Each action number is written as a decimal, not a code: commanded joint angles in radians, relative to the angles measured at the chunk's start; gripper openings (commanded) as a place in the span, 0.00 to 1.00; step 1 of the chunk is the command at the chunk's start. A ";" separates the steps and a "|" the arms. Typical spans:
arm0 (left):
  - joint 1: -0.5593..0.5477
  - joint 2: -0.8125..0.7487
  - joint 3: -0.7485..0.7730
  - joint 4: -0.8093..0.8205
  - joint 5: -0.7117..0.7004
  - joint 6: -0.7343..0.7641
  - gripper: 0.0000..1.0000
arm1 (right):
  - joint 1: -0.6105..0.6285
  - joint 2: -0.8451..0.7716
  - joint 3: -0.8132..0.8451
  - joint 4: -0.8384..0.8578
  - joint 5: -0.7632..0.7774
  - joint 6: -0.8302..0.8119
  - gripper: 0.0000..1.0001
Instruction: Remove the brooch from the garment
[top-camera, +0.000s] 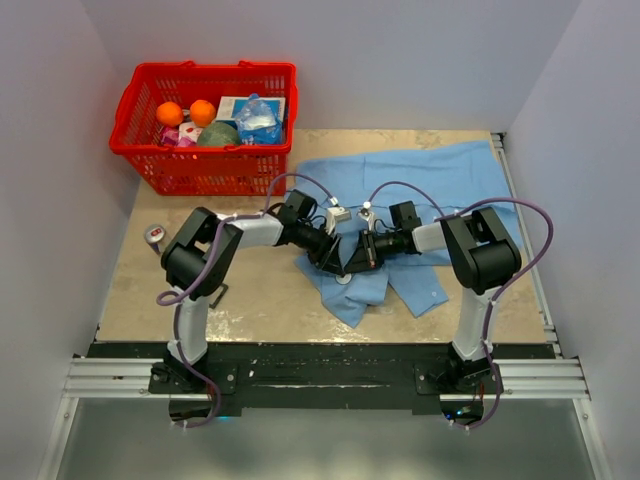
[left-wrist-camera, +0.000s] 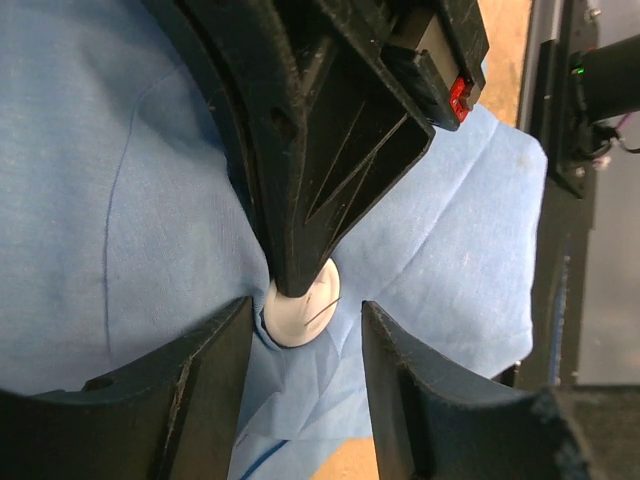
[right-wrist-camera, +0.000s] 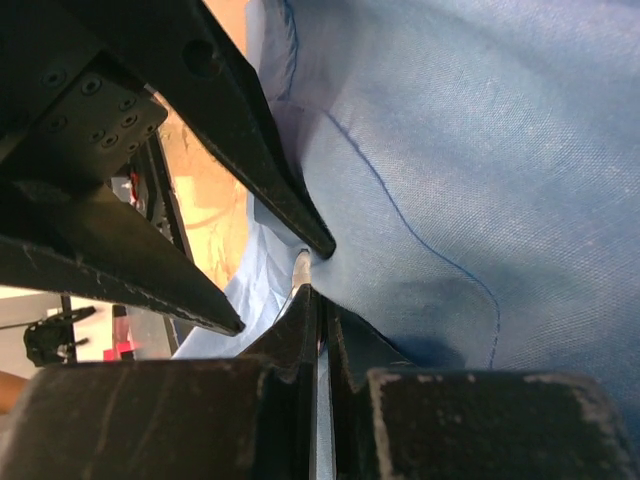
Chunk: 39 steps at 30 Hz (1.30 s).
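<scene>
The light blue shirt (top-camera: 440, 180) lies spread on the table, its lower part bunched between the arms. The brooch (left-wrist-camera: 305, 312) is a small round disc whose visible face is white with a thin wire pin across it. It sits on the cloth (left-wrist-camera: 130, 200) and shows as a pale dot in the top view (top-camera: 343, 279). My right gripper (left-wrist-camera: 295, 280) is shut, its tip pinching the disc's upper edge; in its own view (right-wrist-camera: 312, 292) the disc's rim (right-wrist-camera: 302, 264) sits at the fingertips. My left gripper (left-wrist-camera: 305, 335) is open, with one finger on each side of the disc.
A red basket (top-camera: 150, 165) with oranges and packets stands at the back left. A small grey and red object (top-camera: 154, 234) lies near the table's left edge. Both wrists crowd together over the shirt hem (top-camera: 350, 300) near the table's middle front.
</scene>
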 joint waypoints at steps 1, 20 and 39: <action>-0.026 0.005 -0.040 0.016 -0.228 0.122 0.52 | -0.005 -0.013 -0.027 0.029 0.110 -0.048 0.00; 0.009 -0.039 -0.094 0.214 0.174 -0.011 0.52 | -0.036 -0.068 -0.027 0.030 -0.157 -0.074 0.00; 0.008 0.036 -0.071 0.266 0.163 -0.052 0.39 | -0.035 -0.056 -0.013 0.045 -0.154 -0.045 0.00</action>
